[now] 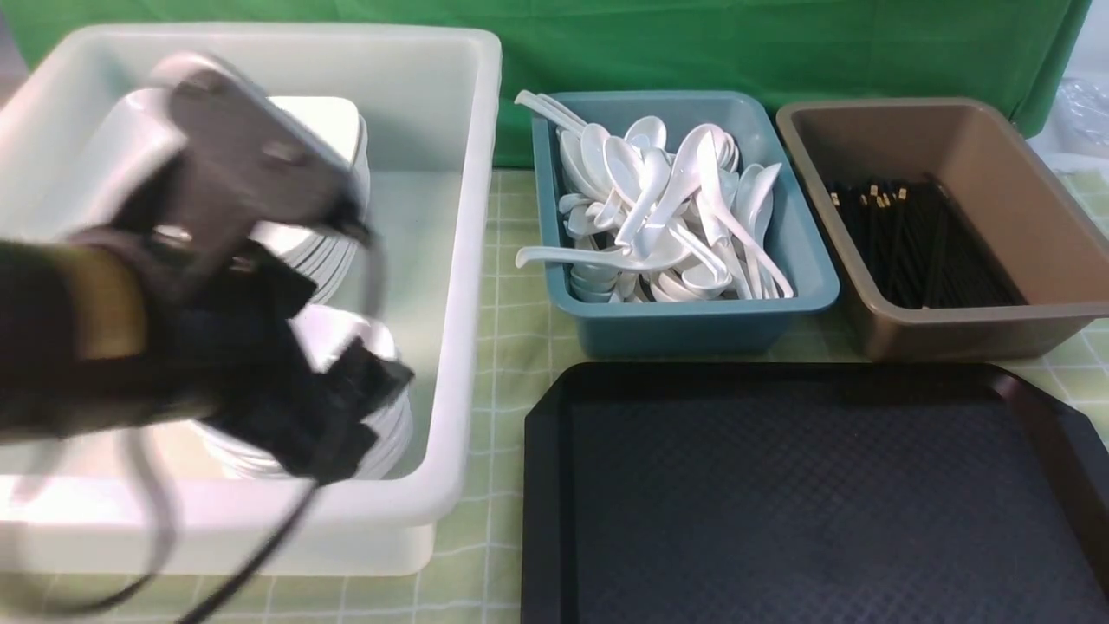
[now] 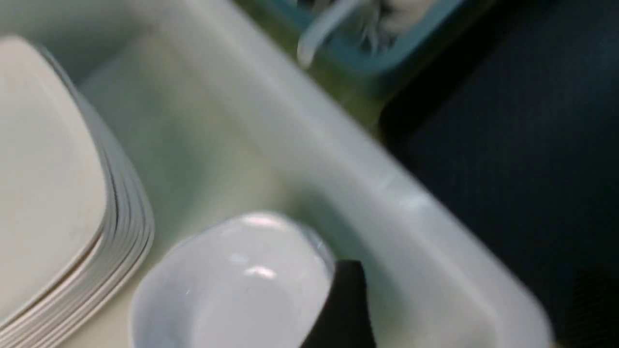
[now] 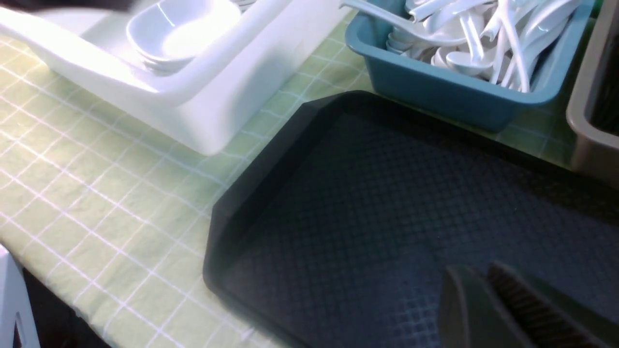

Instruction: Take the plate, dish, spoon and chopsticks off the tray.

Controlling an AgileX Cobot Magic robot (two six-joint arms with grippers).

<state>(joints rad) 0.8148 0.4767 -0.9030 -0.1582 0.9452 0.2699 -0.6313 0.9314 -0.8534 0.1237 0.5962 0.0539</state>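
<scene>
The black tray (image 1: pixel 814 503) at the front right has nothing on it. My left gripper (image 1: pixel 364 407) hangs open above the white tub (image 1: pixel 468 260), blurred, high over a stack of small dishes (image 1: pixel 346 338). In the left wrist view one black finger (image 2: pixel 346 304) stands beside the top dish (image 2: pixel 232 285), and nothing is between the jaws. Large white plates (image 1: pixel 338 130) are stacked at the tub's far end. My right gripper (image 3: pixel 478 273) is shut and empty above the tray (image 3: pixel 387 208); it does not show in the front view.
A teal tub (image 1: pixel 684 321) heaped with several white spoons (image 1: pixel 658 208) stands behind the tray. A brown tub (image 1: pixel 953 329) beside it holds several black chopsticks (image 1: pixel 918 243). A green checked cloth covers the table, with a green backdrop behind.
</scene>
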